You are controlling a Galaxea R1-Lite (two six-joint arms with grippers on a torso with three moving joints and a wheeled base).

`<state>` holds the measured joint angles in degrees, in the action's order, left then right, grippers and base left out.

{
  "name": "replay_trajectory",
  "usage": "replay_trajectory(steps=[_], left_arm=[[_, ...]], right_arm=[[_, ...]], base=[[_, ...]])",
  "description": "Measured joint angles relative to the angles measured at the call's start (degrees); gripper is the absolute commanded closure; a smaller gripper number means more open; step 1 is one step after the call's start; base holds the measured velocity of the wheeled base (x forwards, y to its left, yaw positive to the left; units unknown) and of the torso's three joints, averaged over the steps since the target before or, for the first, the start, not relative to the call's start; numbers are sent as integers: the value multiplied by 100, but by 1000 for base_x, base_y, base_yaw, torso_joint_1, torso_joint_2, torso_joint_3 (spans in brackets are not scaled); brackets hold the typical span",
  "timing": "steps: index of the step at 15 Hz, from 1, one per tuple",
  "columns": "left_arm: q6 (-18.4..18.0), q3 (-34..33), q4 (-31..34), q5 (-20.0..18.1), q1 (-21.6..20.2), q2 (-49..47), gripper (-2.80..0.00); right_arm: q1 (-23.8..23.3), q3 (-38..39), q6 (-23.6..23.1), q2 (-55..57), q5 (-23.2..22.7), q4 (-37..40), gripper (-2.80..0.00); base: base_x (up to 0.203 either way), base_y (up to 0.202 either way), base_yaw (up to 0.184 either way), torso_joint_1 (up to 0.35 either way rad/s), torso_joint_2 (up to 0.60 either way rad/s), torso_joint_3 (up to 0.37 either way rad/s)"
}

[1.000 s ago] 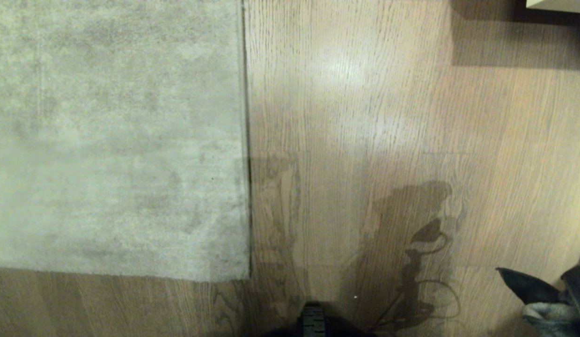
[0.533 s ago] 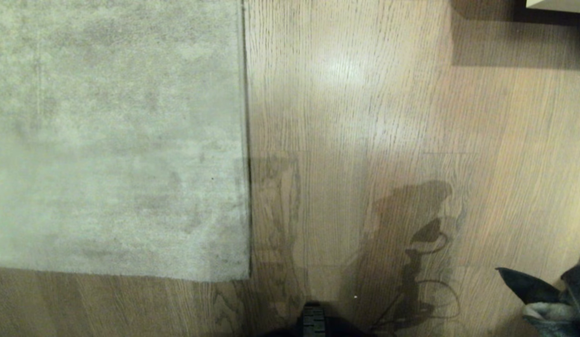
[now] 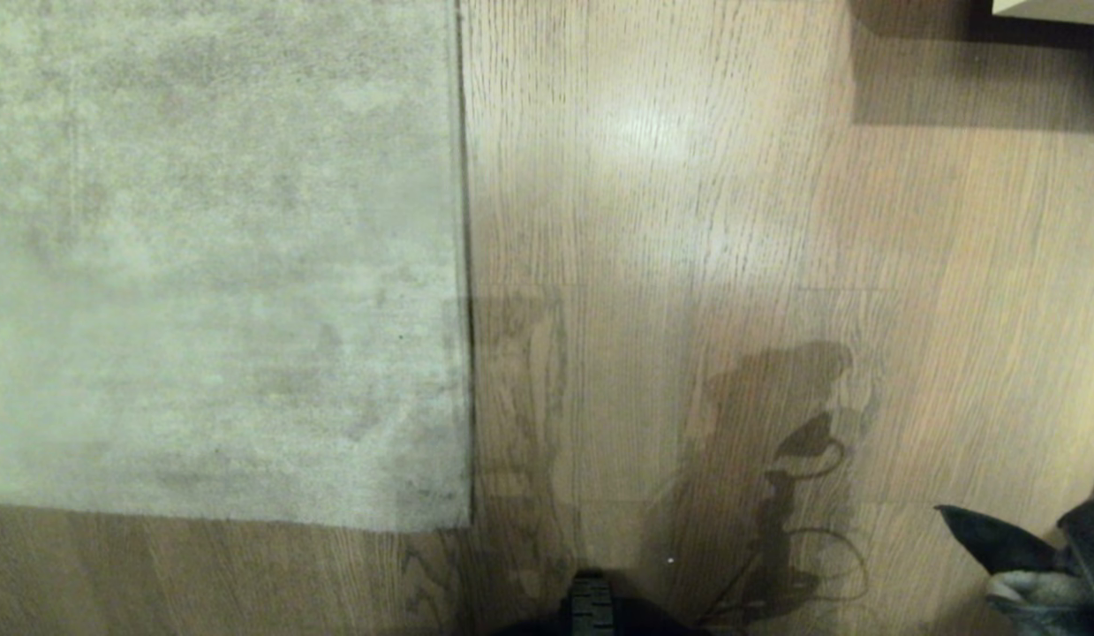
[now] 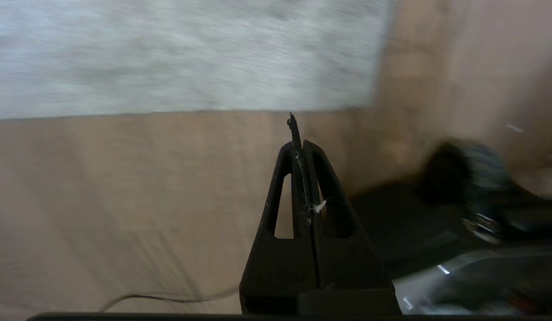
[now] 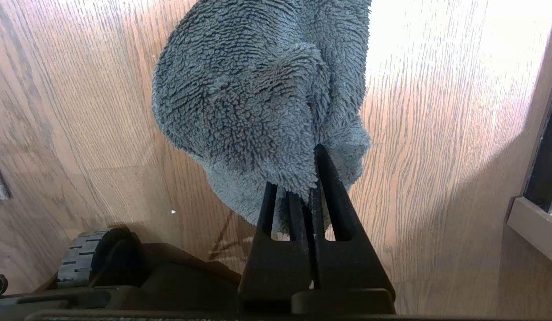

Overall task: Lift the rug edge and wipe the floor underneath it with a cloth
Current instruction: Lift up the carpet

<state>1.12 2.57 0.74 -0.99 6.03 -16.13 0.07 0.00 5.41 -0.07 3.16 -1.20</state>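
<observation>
The pale grey rug (image 3: 220, 265) lies flat on the left, its rug edge (image 3: 464, 265) running straight down to a square corner (image 3: 467, 526). Wood-plank floor (image 3: 652, 221) fills the rest. My right gripper (image 5: 309, 178) is shut on the fuzzy grey-blue cloth (image 5: 258, 89), which hangs above the floor (image 5: 436, 133). In the head view the cloth (image 3: 997, 543) shows at the bottom right corner. My left gripper (image 4: 299, 143) is shut with nothing held, low over bare floor (image 4: 124, 178), a short way from the rug edge (image 4: 169, 111). Neither gripper touches the rug.
A pale furniture base (image 3: 1054, 9) casts a dark shadow at the far right. The robot's own wheel (image 3: 591, 605) sits at the bottom middle, with its shadow on the planks. A furniture base shows at the right edge of the right wrist view.
</observation>
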Motion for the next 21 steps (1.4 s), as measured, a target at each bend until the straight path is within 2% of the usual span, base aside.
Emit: replay_trajectory(steps=[3, 6, 9, 12, 13, 16, 21], left_arm=[[179, 471, -25, -43, 436, -956, 0], [223, 850, -328, -312, 685, -2001, 0], [262, 978, -1150, -658, 975, -3122, 0], [341, 1117, -2214, -750, 1408, -4407, 0], [361, 1220, -2583, -713, 1582, -4853, -280], [435, 1683, -3212, -357, 2189, -5924, -280], [446, 2642, -3039, 46, 2572, -7008, -280]], right_arm=[[0, 0, 1, 0, 0, 2, 0], [0, 0, 2, 0, -1, 2, 0], [0, 0, 2, 0, -2, 2, 0], [0, 0, 1, 0, -2, 0, 0], [0, 0, 1, 0, 0, -1, 0], [0, 0, 0, 0, 0, 2, 0], [2, 0, 2, 0, 0, -1, 0]], base=[[0, 0, 0, 0, 0, 0], [0, 0, 0, 0, 0, 0], [0, 0, 0, 0, 0, 0], [0, 0, 0, 0, 0, 0], [0, 0, 0, 0, 0, 0], [0, 0, 0, 0, 0, 0], [0, 0, 0, 0, 0, 0]])
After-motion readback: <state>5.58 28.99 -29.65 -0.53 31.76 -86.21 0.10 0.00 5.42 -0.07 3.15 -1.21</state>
